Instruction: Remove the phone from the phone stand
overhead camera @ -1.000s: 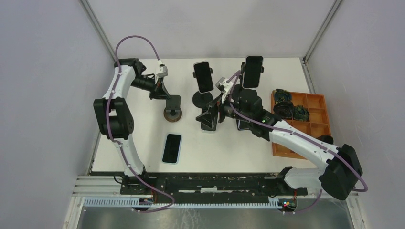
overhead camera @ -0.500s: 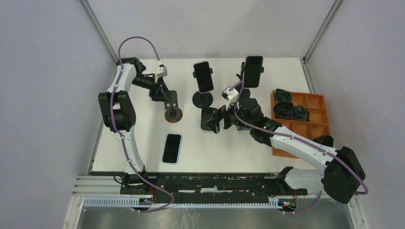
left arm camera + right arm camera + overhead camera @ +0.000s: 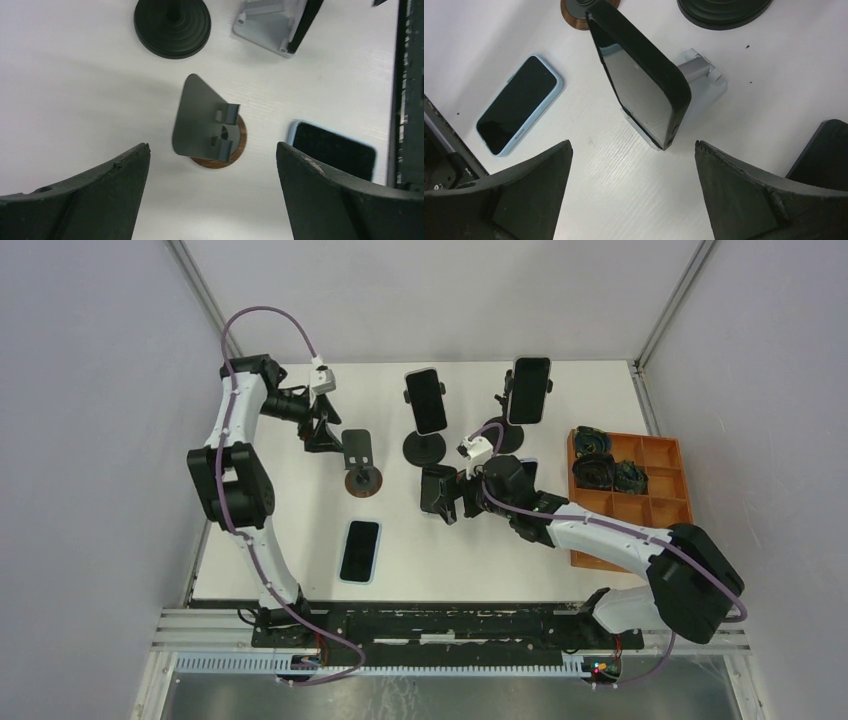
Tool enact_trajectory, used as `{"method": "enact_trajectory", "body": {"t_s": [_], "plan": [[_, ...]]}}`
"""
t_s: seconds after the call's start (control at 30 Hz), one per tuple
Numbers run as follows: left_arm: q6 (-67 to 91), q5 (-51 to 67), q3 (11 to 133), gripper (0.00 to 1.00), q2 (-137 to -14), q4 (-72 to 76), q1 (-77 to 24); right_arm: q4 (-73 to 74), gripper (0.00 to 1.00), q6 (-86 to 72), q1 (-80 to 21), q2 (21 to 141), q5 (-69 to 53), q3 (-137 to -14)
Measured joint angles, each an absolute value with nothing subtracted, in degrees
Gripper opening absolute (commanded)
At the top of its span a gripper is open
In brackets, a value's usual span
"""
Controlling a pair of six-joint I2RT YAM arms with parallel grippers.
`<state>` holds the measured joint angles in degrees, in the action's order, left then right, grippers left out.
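Phone (image 3: 639, 85) on the small grey stand (image 3: 698, 70) is your target. It leans tilted in that stand's cradle, its screen facing the right gripper (image 3: 632, 145). That gripper's fingers are spread wide to either side of the phone and, as far as the wrist view shows, touch nothing.

Expect a stiff, fairly heavy slab in a dark case. The glass face is slick and breakable, so you should probably pinch the long side edges of the case, about halfway up and above the stand's lip. The grey stand looks light and may tip or drag along, so plan to lift up and away from it rather than sideways.

Your left gripper (image 3: 212, 147) is also spread and holds nothing. It hovers over an empty stand (image 3: 195, 120) with a wooden base, left of the grey stand.

Only the wrist views show you how the phone's lower edge sits against the grey stand; from above, that joint is too small to read. Only the top view shows you two more phones (image 3: 427, 400) on tall black stands beyond the grey stand, and an orange tray (image 3: 655, 505) well to its right. A blue-cased phone (image 3: 360, 550) lies flat on the table (image 3: 300, 530), nearer the arm bases than the grey stand, and shows in all three views.
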<state>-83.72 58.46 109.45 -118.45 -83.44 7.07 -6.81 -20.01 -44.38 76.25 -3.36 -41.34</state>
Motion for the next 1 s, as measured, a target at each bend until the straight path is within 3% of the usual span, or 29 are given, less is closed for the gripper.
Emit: {"method": "enact_trajectory", "body": {"t_s": [0.3,0.67,0.83,1.0], "plan": [[-64.93,55.46,100.31,1.0,-103.63,-82.74,6.94,-13.61,0.97,-20.8,-43.99,84.38,-1.21,-41.28],[-35.66,41.36,84.75,1.0,-87.24,-67.0,6.55,-23.31,0.88,-21.17,-41.15,93.27,-7.25,-41.45],[-33.1,40.69,83.72,1.0,-85.6,-65.28,6.48,-26.11,0.8,-20.49,-40.88,94.91,-7.86,-41.85],[-35.51,42.83,77.87,1.0,-83.77,-65.14,5.1,-28.18,0.62,-19.62,-40.75,95.98,-9.06,-42.35]]}}
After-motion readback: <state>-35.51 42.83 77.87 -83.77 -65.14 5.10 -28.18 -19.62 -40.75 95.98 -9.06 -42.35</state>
